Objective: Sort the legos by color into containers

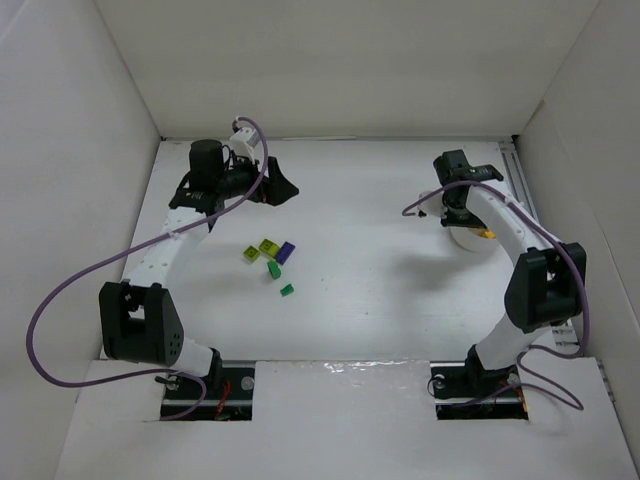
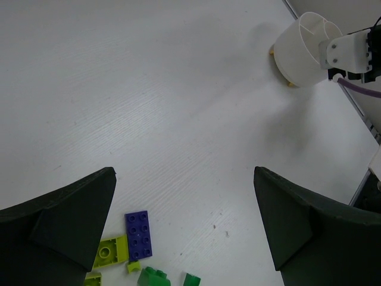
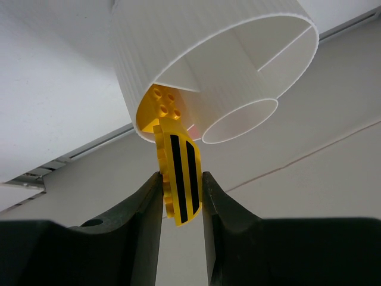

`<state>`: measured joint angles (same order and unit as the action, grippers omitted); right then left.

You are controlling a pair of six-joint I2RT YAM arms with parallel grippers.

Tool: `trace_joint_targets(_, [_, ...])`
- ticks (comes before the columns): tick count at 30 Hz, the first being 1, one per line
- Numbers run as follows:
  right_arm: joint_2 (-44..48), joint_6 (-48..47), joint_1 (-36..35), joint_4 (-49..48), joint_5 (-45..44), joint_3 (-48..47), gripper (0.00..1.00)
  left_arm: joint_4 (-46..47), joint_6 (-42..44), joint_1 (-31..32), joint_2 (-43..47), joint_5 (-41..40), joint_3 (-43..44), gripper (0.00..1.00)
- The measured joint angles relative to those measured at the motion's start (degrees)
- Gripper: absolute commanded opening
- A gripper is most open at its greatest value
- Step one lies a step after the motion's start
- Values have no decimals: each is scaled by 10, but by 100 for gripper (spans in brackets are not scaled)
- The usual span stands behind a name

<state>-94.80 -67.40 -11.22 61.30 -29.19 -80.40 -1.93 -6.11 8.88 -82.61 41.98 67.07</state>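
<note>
My right gripper (image 3: 180, 177) is shut on a yellow lego with two black stripes (image 3: 178, 173), held on edge. Its far end reaches the rim of the white bowl of containers (image 3: 214, 59), where a yellow studded brick (image 3: 164, 107) shows in one wedge. From above, the right gripper (image 1: 463, 222) is at the bowl (image 1: 462, 240) on the right side. My left gripper (image 2: 183, 173) is open and holds nothing, hovering beyond the loose legos: purple (image 2: 137, 235), lime (image 2: 111, 251) and dark green (image 2: 153, 277). These lie left of centre (image 1: 272, 256).
White walls enclose the table on the left, back and right. A metal rail (image 1: 520, 190) runs along the right edge next to the bowl. A small green brick (image 1: 287, 290) lies apart from the cluster, nearer the arm bases.
</note>
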Motion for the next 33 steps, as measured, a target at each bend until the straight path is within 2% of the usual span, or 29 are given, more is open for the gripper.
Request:
trace_joint_targets(11, [-12,6,-5,0,-16,6,16,1,0,-1,0,0,-3,100])
trace_joint_targets(20, [-21,9,-5,0,-29,7,24,4,-4,-1,0,0,-10,100])
trace_joint_targets(28, [-25,9,-5,-2,-43,16,27,4,-4,-1,0,0,-10,100])
trace_joint_targets(33, [-25,13,-9,-3,-50,19,35,5,-4,-1,0,0,-10,100])
